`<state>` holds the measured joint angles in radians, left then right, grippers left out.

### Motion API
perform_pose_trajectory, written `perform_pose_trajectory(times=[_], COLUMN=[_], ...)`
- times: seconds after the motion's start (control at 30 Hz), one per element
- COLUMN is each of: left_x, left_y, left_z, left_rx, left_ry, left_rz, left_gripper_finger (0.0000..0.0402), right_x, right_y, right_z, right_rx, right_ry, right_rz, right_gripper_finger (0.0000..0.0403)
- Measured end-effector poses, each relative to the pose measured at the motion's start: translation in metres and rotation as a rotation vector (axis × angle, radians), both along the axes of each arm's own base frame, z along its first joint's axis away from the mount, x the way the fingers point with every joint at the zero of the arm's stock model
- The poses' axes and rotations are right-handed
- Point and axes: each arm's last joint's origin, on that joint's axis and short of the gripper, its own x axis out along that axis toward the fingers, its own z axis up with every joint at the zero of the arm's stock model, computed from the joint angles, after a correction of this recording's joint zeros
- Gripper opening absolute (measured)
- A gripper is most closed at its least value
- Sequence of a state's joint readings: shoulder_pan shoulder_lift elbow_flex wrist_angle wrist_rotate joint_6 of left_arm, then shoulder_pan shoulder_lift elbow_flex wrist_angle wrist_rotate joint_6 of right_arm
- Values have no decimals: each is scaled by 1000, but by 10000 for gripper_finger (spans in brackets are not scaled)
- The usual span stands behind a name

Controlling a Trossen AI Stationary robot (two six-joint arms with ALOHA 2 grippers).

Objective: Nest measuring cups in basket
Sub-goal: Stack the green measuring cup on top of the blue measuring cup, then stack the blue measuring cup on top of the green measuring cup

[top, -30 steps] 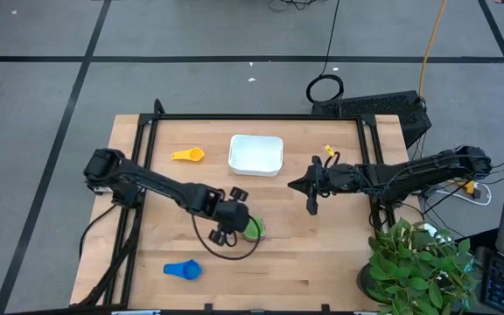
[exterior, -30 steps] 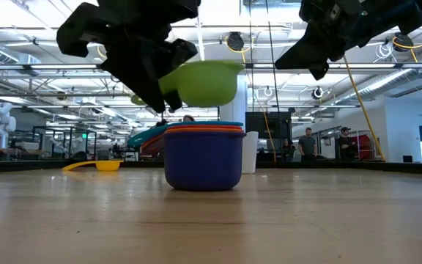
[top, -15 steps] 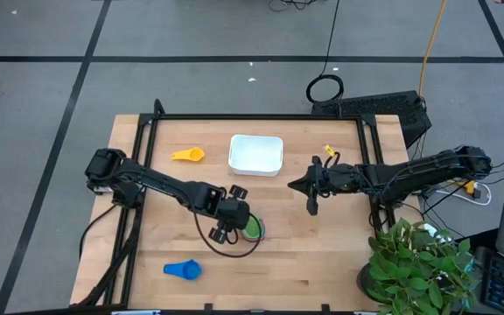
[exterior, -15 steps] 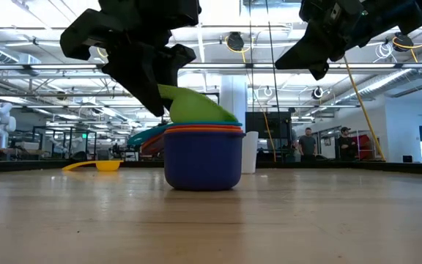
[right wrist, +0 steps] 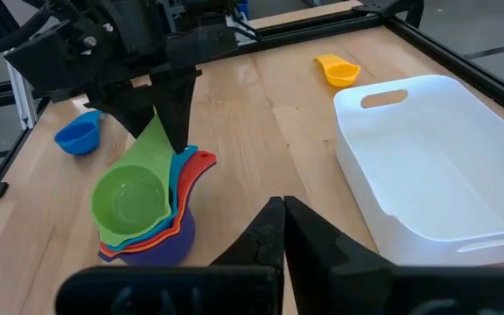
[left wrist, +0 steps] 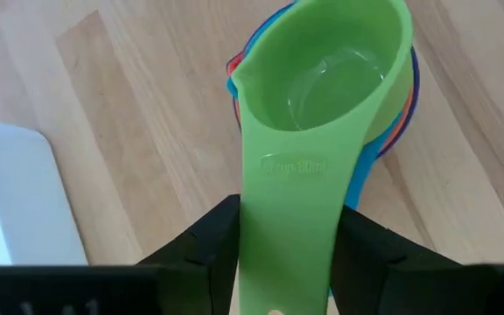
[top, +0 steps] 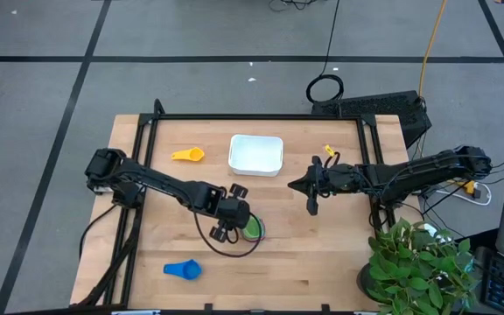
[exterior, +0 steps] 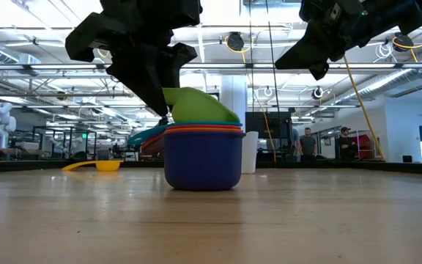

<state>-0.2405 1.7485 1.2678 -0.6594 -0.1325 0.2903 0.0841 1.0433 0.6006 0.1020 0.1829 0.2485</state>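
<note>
A green measuring cup [left wrist: 322,96] sits tilted in the top of a stack of cups [exterior: 204,158]: navy outermost, with orange, red and light blue rims showing. The stack stands on the bare wood, nearer than the white basket [top: 255,154]. My left gripper [left wrist: 287,254] holds the green cup just left of the stack [top: 250,229]. A yellow cup [top: 188,155] lies left of the basket, and a blue cup [top: 182,269] lies near the front edge. My right gripper [right wrist: 280,219] hovers shut, right of the basket, touching nothing. My left gripper pinches the green cup's handle [left wrist: 274,219] by its two long edges between the two fingers, partway back from the bowl. The fingers slant down from the table's left and lie along the handle. The bowl [exterior: 196,108] rests tilted in the stack's top cup, handle end raised.
A black metal frame [top: 252,116] runs round the far and side edges of the table. A potted plant [top: 418,262] stands at the near right corner. Bare wood lies between the stack and the basket and right of the stack.
The green cup hung level above the stack a second ago. Its bowl has since come down into the top cup and tipped, with the handle staying up in my left gripper, which has barely shifted.
</note>
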Motion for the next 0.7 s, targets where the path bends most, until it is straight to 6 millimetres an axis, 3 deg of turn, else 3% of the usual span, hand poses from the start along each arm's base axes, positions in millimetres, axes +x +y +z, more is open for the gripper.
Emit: perform_pose_trajectory(times=[0.37, 0.53, 0.7], left_x=[-7, -19, -36], left_y=[4, 7, -7], left_z=[-1, 30, 55], left_rx=[22, 41, 5], left_ry=[76, 158, 165], left_rz=[54, 177, 223], left_gripper_finger=[244, 277, 270], right_x=[0, 0, 0], right_y=[0, 0, 0], right_z=[0, 0, 0], right_rx=[-2, -6, -6], right_ry=[0, 1, 2], right_rz=[1, 3, 3], right_gripper_finger=[0, 0, 0])
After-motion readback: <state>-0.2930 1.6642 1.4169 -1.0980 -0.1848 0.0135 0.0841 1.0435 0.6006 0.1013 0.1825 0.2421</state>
